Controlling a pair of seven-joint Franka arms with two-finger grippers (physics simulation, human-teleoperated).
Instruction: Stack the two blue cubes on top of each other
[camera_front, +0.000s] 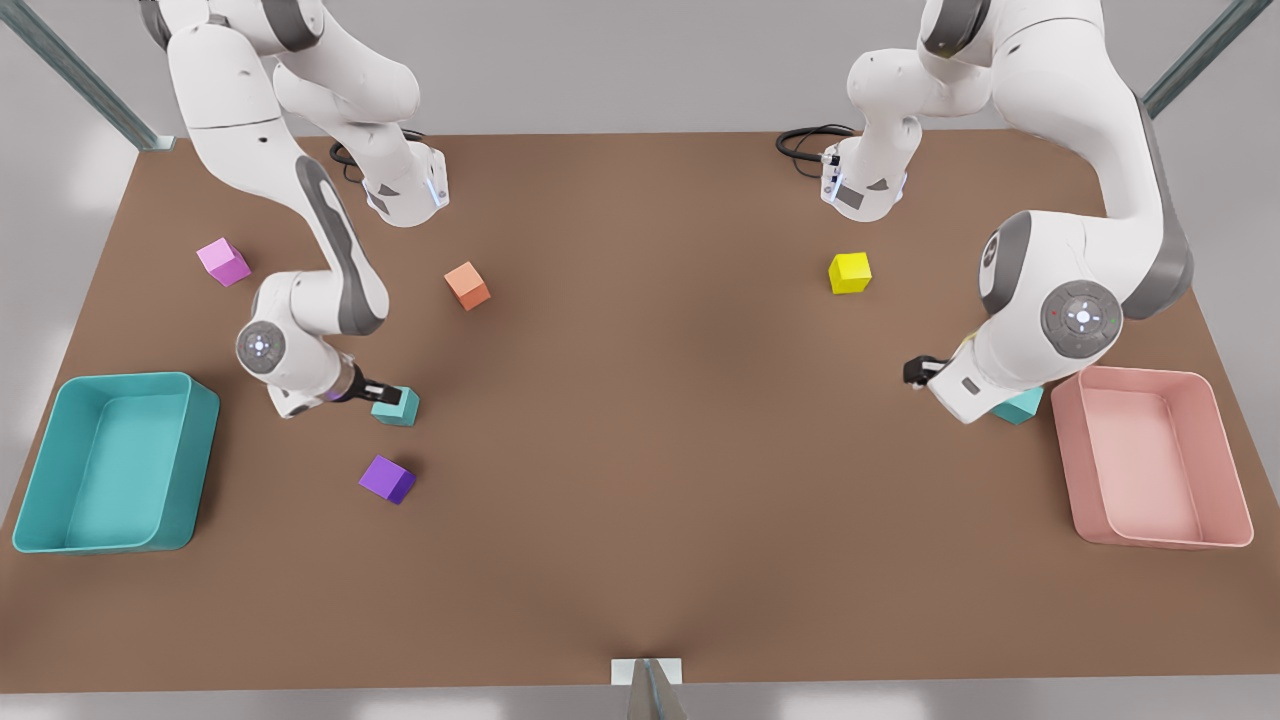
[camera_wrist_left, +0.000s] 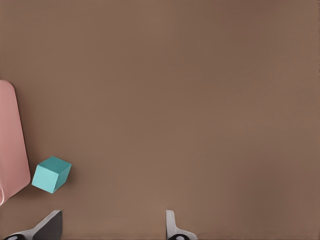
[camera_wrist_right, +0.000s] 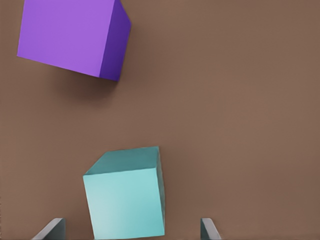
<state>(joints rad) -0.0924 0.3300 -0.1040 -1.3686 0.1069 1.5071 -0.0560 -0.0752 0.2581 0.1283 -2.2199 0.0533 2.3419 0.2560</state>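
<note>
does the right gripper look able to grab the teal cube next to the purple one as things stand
Probably yes. The right gripper is open, its fingers either side of that teal cube with bare table between them and it. The purple cube sits apart, out of the way.

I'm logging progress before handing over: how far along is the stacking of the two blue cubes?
Done: nothing is stacked; both cubes sit apart on the brown table. In hand: the right end effector, fingers open, straddles the small teal cube beside the purple cube. The left end effector, also open, is near the second teal cube by the pink bin. Left: grasping, lifting, carrying and placing.
</note>
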